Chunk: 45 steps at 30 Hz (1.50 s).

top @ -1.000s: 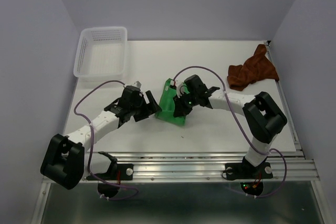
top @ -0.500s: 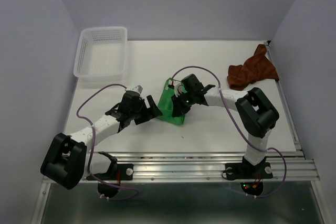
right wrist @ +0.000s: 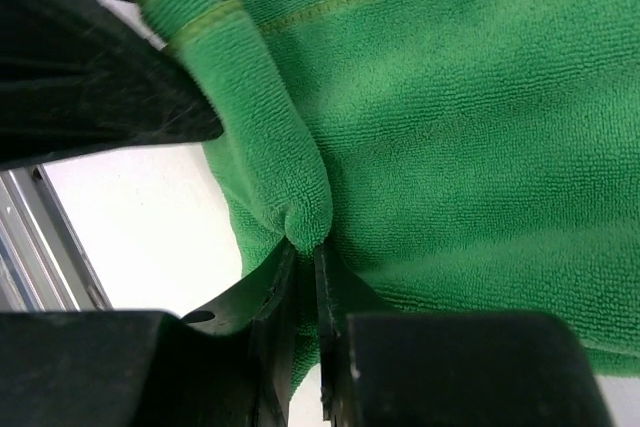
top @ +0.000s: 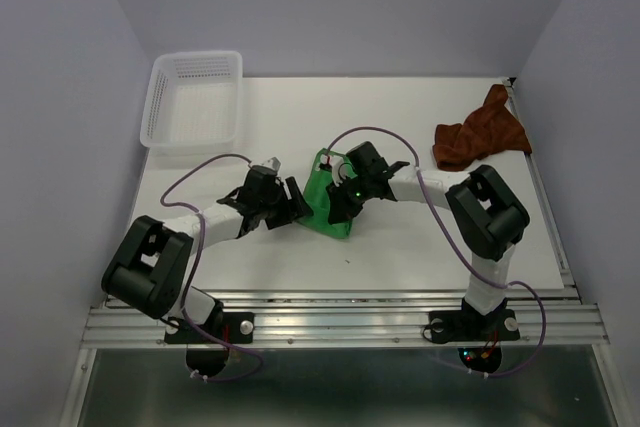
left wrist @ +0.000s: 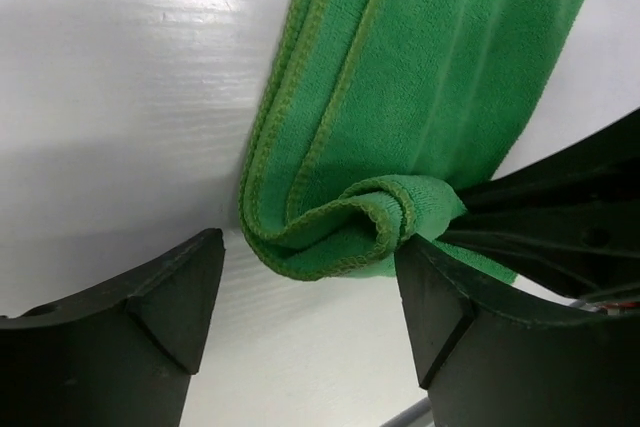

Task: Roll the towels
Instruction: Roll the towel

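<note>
while the right gripper [right wrist: 303, 262] pinches a fold of the green towel [left wrist: 430, 67], likely anchoring the roll, the left gripper [left wrist: 310, 282] stands open astride its curled end, poised to clamp.

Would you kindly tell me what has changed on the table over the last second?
The left gripper moved right, up to the green towel, and its open fingers now stand either side of the towel's rolled corner. The right gripper stayed pinched on that towel while its arm drew in leftward. The brown towel and the basket did not move.
</note>
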{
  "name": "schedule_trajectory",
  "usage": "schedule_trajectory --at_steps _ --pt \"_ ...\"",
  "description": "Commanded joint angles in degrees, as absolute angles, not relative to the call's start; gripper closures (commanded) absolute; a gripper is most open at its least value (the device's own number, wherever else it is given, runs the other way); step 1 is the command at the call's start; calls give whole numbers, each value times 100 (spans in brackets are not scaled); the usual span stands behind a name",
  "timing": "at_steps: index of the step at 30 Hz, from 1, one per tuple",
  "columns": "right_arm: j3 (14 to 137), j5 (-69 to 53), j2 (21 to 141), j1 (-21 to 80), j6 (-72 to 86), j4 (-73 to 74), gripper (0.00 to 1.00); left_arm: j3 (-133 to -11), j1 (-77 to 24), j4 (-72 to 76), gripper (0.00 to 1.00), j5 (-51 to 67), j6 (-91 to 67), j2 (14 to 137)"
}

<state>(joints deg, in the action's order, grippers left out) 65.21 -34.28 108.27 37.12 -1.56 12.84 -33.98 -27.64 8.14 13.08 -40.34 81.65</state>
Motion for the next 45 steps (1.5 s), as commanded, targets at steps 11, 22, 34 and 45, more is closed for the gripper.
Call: schedule_trajectory --at_steps 11,22,34,45 --pt "6565 -3173 10293 3691 -1300 1740 60 -3595 -2769 1020 71 1213 -3981 8543" --pt "6065 -1480 8886 4868 -1687 1451 21 -4051 -2777 -61 100 1459 -4122 8358" --pt "5792 -1926 9228 5229 -1863 1116 21 -4351 -2769 -704 100 1626 -4271 8560" --pt "5687 -1003 9913 5229 -1775 976 20 -4298 -2611 -589 100 1898 -4298 8675"
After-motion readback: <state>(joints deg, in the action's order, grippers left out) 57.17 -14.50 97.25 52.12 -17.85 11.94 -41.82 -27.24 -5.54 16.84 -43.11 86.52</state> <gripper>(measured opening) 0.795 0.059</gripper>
